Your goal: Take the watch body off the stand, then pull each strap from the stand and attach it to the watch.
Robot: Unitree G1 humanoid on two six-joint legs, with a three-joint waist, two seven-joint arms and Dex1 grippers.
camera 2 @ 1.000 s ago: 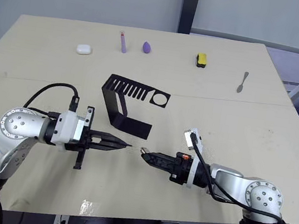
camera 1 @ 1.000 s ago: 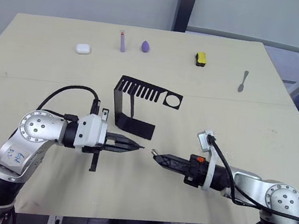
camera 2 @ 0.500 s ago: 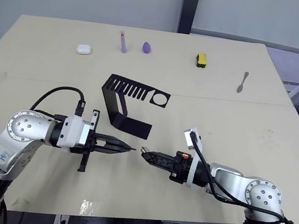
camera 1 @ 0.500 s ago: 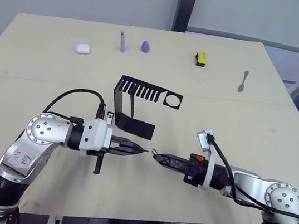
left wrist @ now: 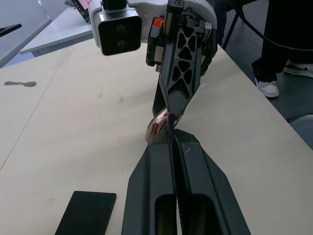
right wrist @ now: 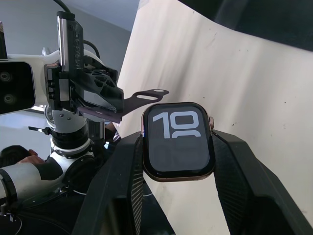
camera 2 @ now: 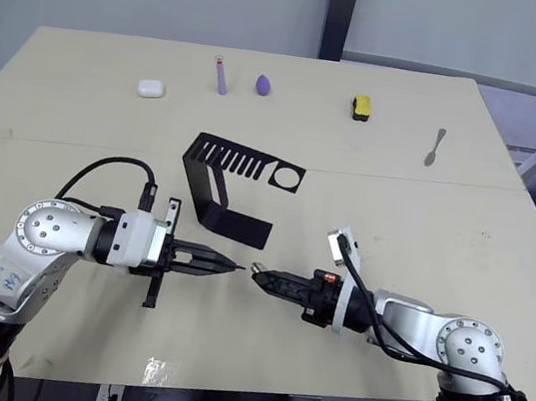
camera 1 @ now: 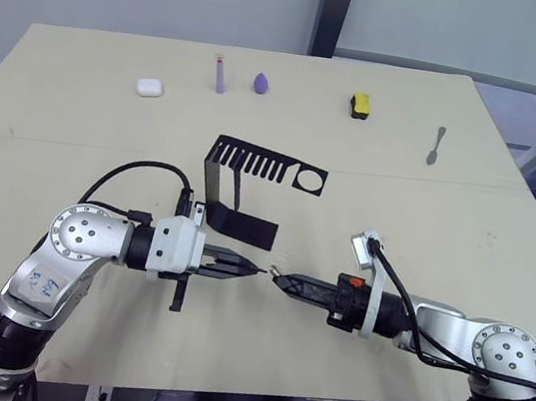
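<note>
Watch body (right wrist: 178, 140), the small rounded-square case with a black screen, white digits and pale gold rim, is clamped between the two black fingers of the right gripper (camera 1: 278, 280), screen facing that wrist's camera. Pointing straight at it from the other side is the left gripper (camera 1: 255, 270), fingers pressed together on a thin dark strap (left wrist: 169, 131) seen edge-on, its tip just short of the gold rim of the case. Just beyond the two gripper tips stands the thin black sheet-metal stand (camera 1: 246, 189), C-shaped with a slotted top plate and a round hole; nothing sits between it and the grippers. Well past it, along the far edge of the pale beige table (camera 1: 467, 220), are a white earbud case (camera 1: 149, 87), a lilac stick (camera 1: 220, 73), a purple teardrop sponge (camera 1: 262, 83), a yellow-and-black block (camera 1: 360, 103) and a grey spoon (camera 1: 436, 144), all well apart from the grippers.
</note>
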